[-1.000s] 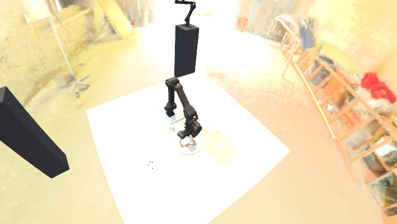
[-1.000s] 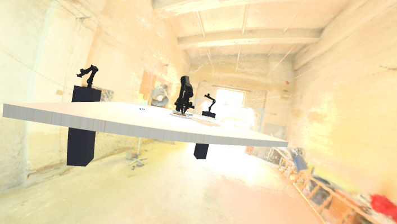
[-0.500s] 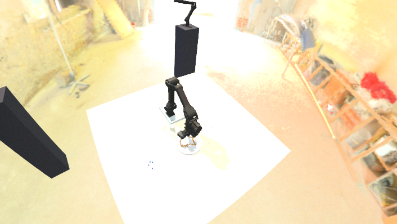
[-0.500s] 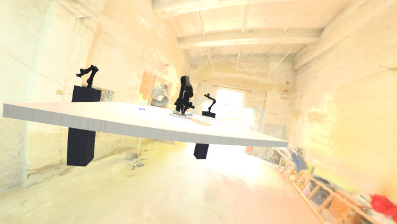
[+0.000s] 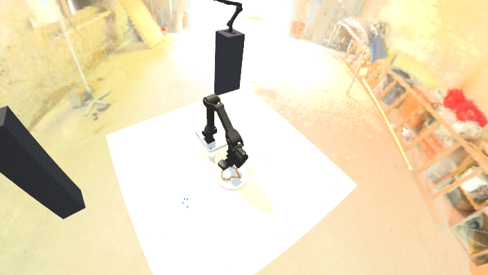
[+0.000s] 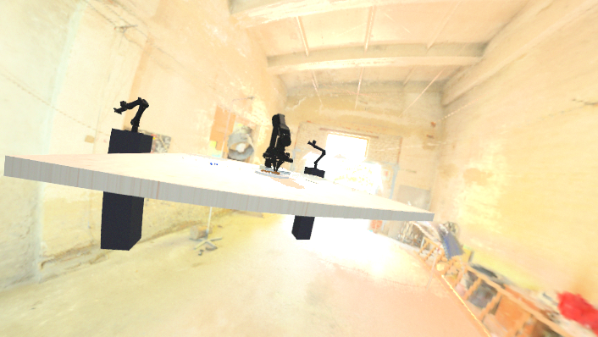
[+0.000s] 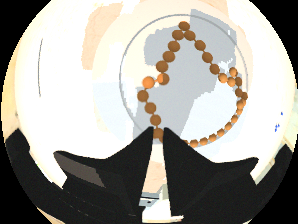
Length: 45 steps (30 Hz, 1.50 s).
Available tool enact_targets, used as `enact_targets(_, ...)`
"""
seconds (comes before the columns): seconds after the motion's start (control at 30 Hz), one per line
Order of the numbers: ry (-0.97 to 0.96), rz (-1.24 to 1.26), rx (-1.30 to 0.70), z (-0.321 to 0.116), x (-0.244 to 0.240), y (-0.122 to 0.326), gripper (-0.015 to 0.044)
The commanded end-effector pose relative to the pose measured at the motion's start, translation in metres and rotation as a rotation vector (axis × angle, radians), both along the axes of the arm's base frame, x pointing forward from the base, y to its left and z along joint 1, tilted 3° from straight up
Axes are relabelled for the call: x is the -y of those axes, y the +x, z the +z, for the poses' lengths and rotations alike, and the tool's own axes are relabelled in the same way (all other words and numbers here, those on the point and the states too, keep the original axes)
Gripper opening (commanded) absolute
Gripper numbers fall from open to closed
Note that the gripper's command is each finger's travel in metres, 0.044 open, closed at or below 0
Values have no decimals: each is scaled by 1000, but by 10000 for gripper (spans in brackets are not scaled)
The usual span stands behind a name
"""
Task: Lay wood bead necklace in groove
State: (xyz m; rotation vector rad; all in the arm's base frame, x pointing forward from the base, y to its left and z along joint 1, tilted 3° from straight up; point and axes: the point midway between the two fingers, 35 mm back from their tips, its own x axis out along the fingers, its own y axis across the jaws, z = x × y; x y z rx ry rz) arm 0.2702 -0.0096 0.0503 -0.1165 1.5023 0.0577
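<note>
Wood bead necklace (image 5: 235, 177) (image 6: 268, 171) (image 7: 169, 56) pinched by the gripper (image 5: 230, 167) (image 6: 276, 170) (image 7: 158, 131)

brown-orange beads (image 5: 239, 173) (image 7: 200, 45), white board (image 5: 222, 185), black arm (image 5: 226, 121) (image 6: 279, 135)

The arm (image 5: 224, 121) (image 6: 279, 135) is black all over, chunky and jointed, with rounded housings at its bends and straight, slim links between. Its gripper (image 7: 158, 131) is black too, two broad wedge-shaped fingers narrowing to points, one with a brownish-grey facet catching the light.
</note>
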Motion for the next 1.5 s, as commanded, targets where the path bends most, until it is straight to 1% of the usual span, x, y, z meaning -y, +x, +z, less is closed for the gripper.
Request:
enact_targets(0.0,5,-4,6,2,-1,1,0)
enact_targets(0.17,6,-4,5,2,-12,-2,0)
enact_targets(0.5,6,-4,5,-6,-12,-2,0)
enact_targets(0.53,3,1,12,-1,-12,0,26)
enact_targets(1.07,4,0,6,0,-12,-2,440)
enact_targets(1.47,6,-4,5,2,-12,-2,440)
